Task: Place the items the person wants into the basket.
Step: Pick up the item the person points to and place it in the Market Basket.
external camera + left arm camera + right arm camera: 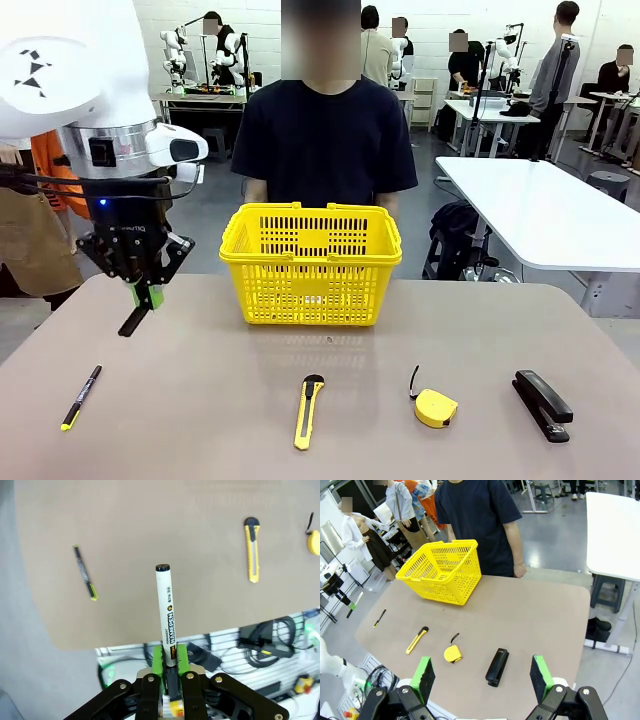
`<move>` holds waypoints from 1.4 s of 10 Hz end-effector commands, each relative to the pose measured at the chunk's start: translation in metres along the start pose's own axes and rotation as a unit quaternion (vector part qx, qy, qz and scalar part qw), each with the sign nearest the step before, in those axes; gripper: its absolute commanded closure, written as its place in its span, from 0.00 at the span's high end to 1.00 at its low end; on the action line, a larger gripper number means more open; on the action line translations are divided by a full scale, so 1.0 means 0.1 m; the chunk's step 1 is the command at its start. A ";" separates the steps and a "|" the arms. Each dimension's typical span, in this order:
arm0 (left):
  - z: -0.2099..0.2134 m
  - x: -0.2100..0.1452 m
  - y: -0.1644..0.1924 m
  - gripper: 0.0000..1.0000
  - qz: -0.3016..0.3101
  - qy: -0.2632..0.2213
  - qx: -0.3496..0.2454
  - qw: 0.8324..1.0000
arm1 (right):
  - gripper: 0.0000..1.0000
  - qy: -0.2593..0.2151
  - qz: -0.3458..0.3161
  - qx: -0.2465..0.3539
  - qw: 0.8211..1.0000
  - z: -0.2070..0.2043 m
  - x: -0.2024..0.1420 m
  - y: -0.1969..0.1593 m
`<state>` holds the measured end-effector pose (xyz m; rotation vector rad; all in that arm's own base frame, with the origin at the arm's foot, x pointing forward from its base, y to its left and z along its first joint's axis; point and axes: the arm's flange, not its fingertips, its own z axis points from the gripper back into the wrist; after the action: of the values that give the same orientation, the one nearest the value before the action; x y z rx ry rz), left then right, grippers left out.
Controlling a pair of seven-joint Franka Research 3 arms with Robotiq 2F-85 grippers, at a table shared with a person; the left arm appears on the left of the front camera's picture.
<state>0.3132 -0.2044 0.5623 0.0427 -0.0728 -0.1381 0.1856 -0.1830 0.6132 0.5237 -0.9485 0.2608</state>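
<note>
Left of the yellow basket (310,272), above the surface (200,400), left tool (146,296) clamped on a permanent marker (134,321), right tool (481,662) wide open

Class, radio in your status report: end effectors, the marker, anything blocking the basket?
Left end effector shut on marker, above table, left of basket. Right end effector open, empty. Knife, tape measure on table. Nothing between marker and basket.
</note>
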 end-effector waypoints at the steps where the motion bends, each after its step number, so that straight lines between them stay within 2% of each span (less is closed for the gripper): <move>1: 0.33 0.54 -0.25 0.12 -0.203 -0.016 0.083 0.975 | 1.00 0.003 0.000 0.001 1.000 -0.03 0.00 -0.01; 2: 0.47 0.88 -0.40 0.12 -0.308 -0.017 0.111 0.945 | 1.00 0.003 0.000 0.001 1.000 -0.03 0.00 -0.01; 3: 0.60 1.15 -0.57 0.12 -0.392 -0.043 0.154 0.906 | 1.00 0.003 0.000 0.001 1.000 -0.03 0.00 -0.01; 4: 0.68 1.31 -0.72 0.12 -0.442 -0.055 0.178 0.877 | 1.00 0.003 0.000 0.001 1.000 -0.03 0.00 -0.01; 5: 0.73 1.46 -0.85 0.12 -0.484 -0.059 0.176 0.855 | 1.00 0.003 0.000 0.001 1.000 -0.03 0.00 -0.01; 7: 0.74 1.73 -0.97 0.12 -0.576 -0.065 0.169 0.797 | 1.00 0.003 0.000 0.001 1.000 -0.03 0.00 -0.01; 8: 0.73 1.79 -1.00 0.12 -0.609 -0.064 0.159 0.774 | 1.00 0.003 0.000 0.001 1.000 -0.03 0.00 -0.01; 9: 0.70 1.82 -1.01 0.12 -0.617 -0.060 0.140 0.772 | 1.00 0.003 0.000 0.001 1.000 -0.03 0.00 -0.01; 10: 0.67 1.81 -0.99 0.12 -0.595 -0.048 0.126 0.793 | 1.00 0.003 0.000 0.001 1.000 -0.03 0.00 -0.01; 11: 0.72 1.79 -1.11 0.12 -0.605 -0.058 0.159 0.778 | 1.00 0.003 0.000 0.001 1.000 -0.03 0.00 -0.01; 14: 0.72 1.79 -1.11 0.12 -0.605 -0.058 0.159 0.778 | 1.00 0.003 0.000 0.001 1.000 -0.03 0.00 -0.01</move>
<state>0.4720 -0.3414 0.6385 0.4085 -0.1813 -1.4493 0.1856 -0.1831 0.6132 0.5239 -0.9487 0.2605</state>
